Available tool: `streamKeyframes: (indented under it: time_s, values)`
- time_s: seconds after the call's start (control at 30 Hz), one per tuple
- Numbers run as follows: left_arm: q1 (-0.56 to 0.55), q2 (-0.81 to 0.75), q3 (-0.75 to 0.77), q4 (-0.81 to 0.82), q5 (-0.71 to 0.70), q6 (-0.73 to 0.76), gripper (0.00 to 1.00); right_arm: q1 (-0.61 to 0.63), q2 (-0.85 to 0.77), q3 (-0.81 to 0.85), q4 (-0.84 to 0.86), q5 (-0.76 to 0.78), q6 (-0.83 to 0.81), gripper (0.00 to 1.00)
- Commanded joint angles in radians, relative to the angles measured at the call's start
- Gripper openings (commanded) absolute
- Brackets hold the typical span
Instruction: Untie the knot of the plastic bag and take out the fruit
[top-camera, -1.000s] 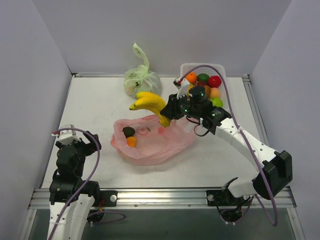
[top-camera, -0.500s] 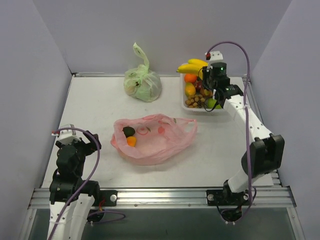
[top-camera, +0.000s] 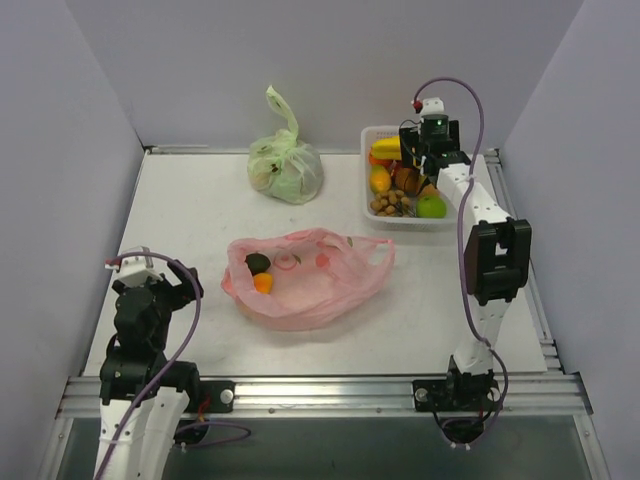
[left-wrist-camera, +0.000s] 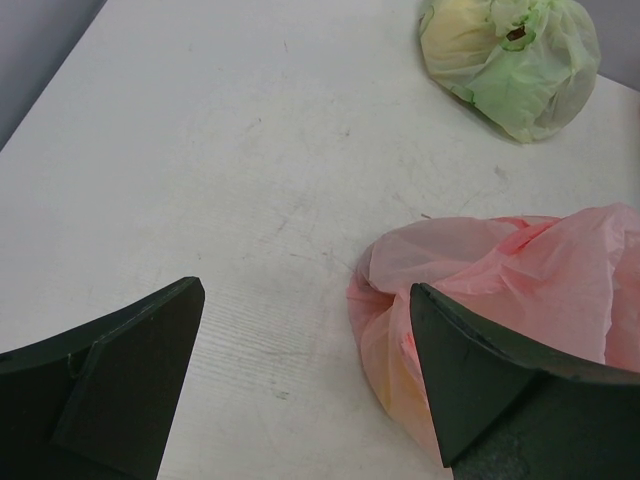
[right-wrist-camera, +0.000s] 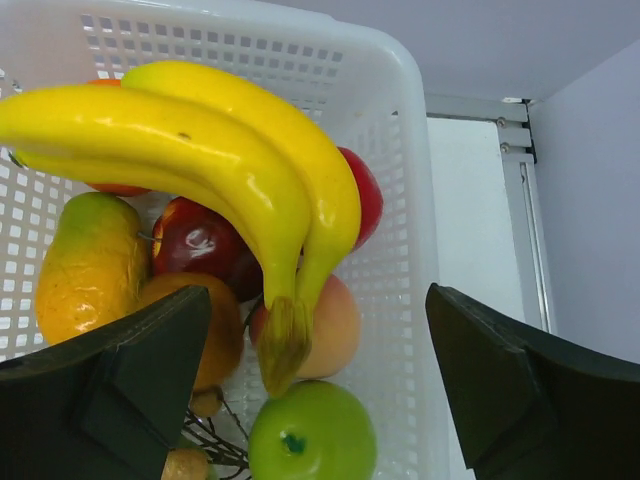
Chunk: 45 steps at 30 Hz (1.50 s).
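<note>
Up top on the overhead cam, the pink plastic bag (top-camera: 310, 290) is slumped in the middle of the table (top-camera: 180, 200) with its mouth lying open. A dark green fruit (top-camera: 258, 262) and an orange piece (top-camera: 263, 283) sit inside at its left end. The green bag (top-camera: 285, 168) is at the back, well apart from it. The right gripper (top-camera: 412, 150) hangs over the white basket (top-camera: 367, 170) in the back right corner. The left gripper (top-camera: 183, 283) sits by the left edge, near the pink bag but not touching it. On the left wrist cam, its fingers (left-wrist-camera: 110, 380) are spread wide with bare table and the left edge of the pink bag between them, and the pink bag shows beyond the right-hand one. On the right wrist cam, the fingers (right-wrist-camera: 120, 390) are spread wide too and clamp nothing. The banana bunch (right-wrist-camera: 230, 170) lies in the basket on top of a red apple (right-wrist-camera: 200, 240), with a green apple (right-wrist-camera: 312, 432) lower in the view.
</note>
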Motion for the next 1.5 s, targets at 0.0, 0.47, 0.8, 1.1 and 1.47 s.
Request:
streamKeyframes:
  time_s: [0.0, 0.47, 0.8, 1.1, 1.47]
  values:
    - [0.008, 0.023, 0.019, 0.039, 0.020, 0.010, 0.96, 0.004, -0.053, 0.045, 0.019, -0.015, 0.016, 0.94]
    - [-0.004, 0.133, 0.171, -0.059, 0.224, -0.114, 0.97, 0.126, -0.555, -0.329, -0.130, -0.211, 0.255, 0.99]
    - [-0.052, 0.345, 0.372, -0.274, 0.357, -0.214, 0.98, 0.347, -0.817, -0.596, -0.157, -0.288, 0.411, 0.99]
    - [-0.344, 0.601, 0.516, -0.335, 0.163, -0.331, 0.97, 0.542, -0.913, -0.732, -0.144, -0.300, 0.484, 0.99]
    - [-0.581, 0.707, 0.378, -0.378, -0.167, -0.575, 0.80, 0.709, -0.876, -0.841, 0.039, -0.355, 0.605, 0.98]
